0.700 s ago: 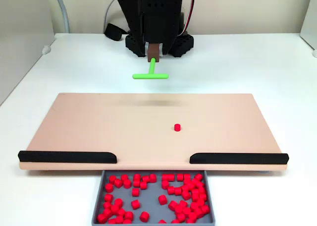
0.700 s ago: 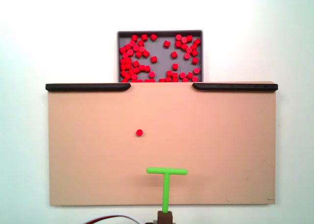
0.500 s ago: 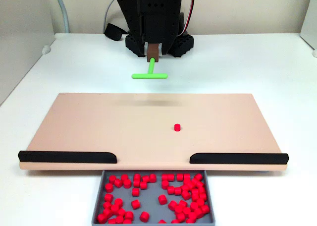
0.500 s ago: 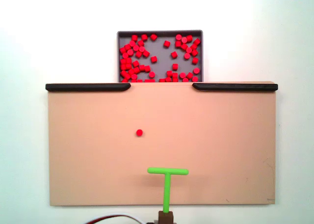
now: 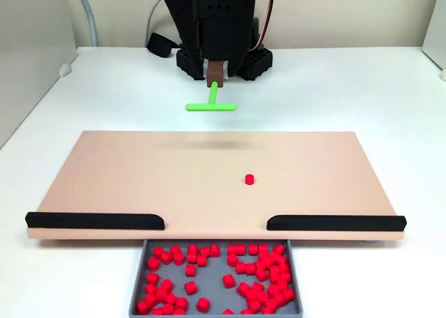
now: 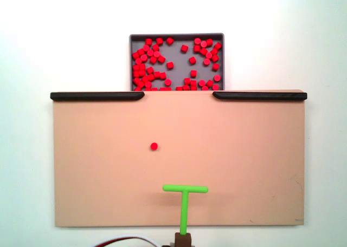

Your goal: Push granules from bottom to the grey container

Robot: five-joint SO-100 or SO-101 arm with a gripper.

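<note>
The white desk [image 5: 83,102] carries everything, and the tan board [image 5: 139,175] lies across it, with two black strips [image 5: 95,221] along the edge nearest the grey container [image 5: 139,279], leaving a gap between them. In the top-down fixed view the same board [image 6: 260,160] shows the gap directly facing the container [image 6: 176,37].

The dark arm [image 5: 219,18] stands at the far side of the board. Its hand [image 5: 217,72] holds the green T-shaped tool [image 5: 211,103] by the stem; the fingers themselves are hidden, so I cannot tell how wide they stand. In the top-down fixed view the tool's crossbar [image 6: 185,189] appears over the board's near part, and a faint shadow on the board suggests it hangs above the surface rather than touching it.

Nearly all granules [image 5: 261,269] already lie in the container. One single granule [image 5: 249,179] sits alone mid-board.

The risk, as I judge it: in the top-down fixed view that granule [image 6: 154,146] lies to the left of the crossbar's left end. A straight push would miss it. A glancing hit from the bar's end could roll it sideways toward the left black strip [image 6: 97,96], where it would stop short of the gap. A tool kept too high would pass over it.
</note>
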